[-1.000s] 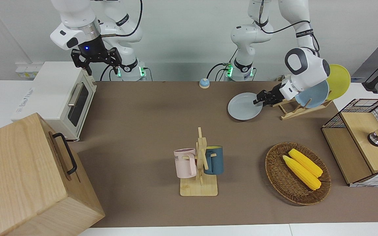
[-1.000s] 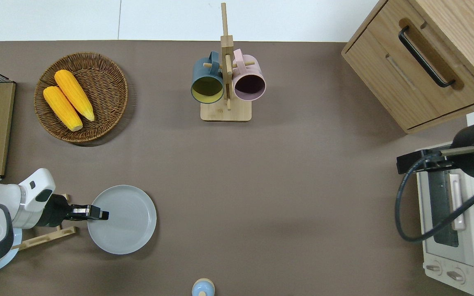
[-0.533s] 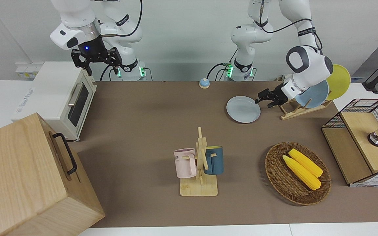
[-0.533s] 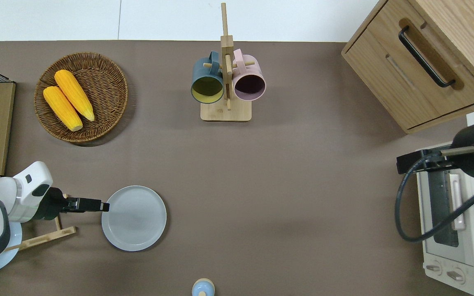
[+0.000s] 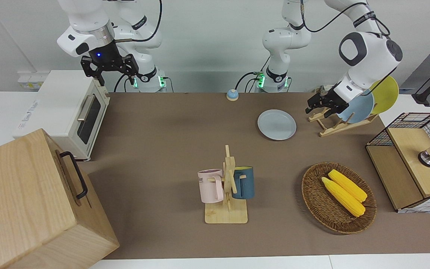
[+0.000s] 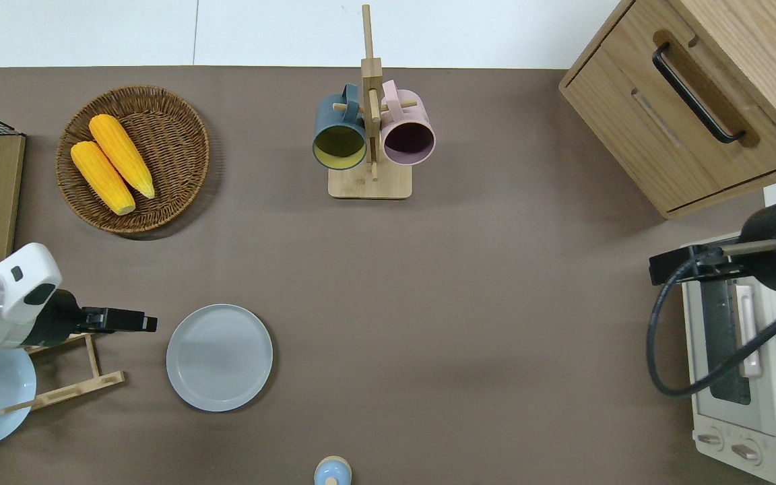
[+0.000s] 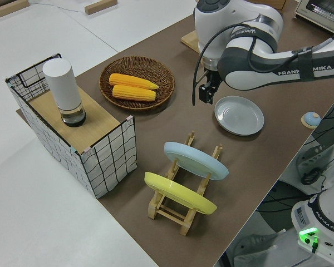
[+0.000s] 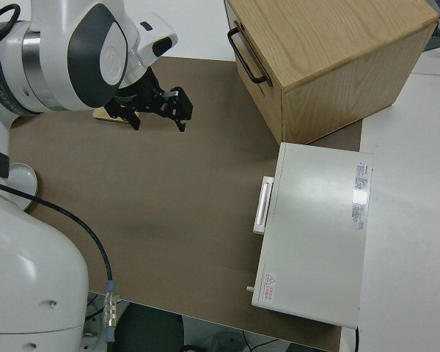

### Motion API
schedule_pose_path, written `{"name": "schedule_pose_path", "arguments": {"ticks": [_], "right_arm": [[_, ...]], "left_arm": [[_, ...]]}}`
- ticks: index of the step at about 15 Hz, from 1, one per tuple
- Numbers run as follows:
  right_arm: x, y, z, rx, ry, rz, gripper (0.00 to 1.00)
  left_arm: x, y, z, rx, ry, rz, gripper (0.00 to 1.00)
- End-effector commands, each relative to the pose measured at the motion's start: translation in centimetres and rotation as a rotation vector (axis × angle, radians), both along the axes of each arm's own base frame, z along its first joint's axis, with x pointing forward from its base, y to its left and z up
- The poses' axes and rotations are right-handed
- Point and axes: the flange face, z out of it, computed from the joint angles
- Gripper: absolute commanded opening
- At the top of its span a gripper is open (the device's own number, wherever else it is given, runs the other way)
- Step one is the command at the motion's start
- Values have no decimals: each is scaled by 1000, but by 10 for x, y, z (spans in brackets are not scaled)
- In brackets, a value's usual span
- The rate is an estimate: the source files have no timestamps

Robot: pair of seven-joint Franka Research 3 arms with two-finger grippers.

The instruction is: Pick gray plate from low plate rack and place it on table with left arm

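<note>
On the brown-matted worktop [image 6: 428, 303] lay the round, shallow-rimmed gray plate [image 6: 219, 357] (beside the slatted wooden low plate rack [image 6: 65, 374]); the left claw [image 6: 147, 324] hung released, empty.

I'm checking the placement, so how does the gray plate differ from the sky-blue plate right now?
The gray plate lies flat on the table; the sky-blue plate leans slanted in the low plate rack. The gray one sits alone; the blue one has a yellow plate slotted beside it. Both are round and shallow-rimmed.
</note>
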Motion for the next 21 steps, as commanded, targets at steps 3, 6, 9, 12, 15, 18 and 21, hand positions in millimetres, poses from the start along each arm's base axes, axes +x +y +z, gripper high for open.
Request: {"name": "schedule_pose_path", "arguments": {"ticks": [3, 6, 9, 12, 15, 18, 21], "right_arm": [[-3, 1, 3, 6, 7, 0, 987], [-2, 0, 3, 6, 7, -2, 990], [-3, 1, 3, 6, 7, 0, 990], [-3, 1, 3, 6, 7, 0, 987], [-3, 1, 3, 6, 7, 0, 990], [-3, 1, 3, 6, 7, 0, 987], [-3, 1, 3, 6, 7, 0, 990]], "left_arm": [[15, -25, 68, 166, -5, -52, 995], [13, -27, 92, 174, -14, -64, 995], [10, -27, 125, 190, -17, -74, 995], [4, -36, 137, 271, 10, -123, 995], [3, -46, 139, 298, 7, -168, 995], [5, -57, 134, 301, 12, -197, 995], [6, -58, 134, 294, 11, -188, 998]]}}
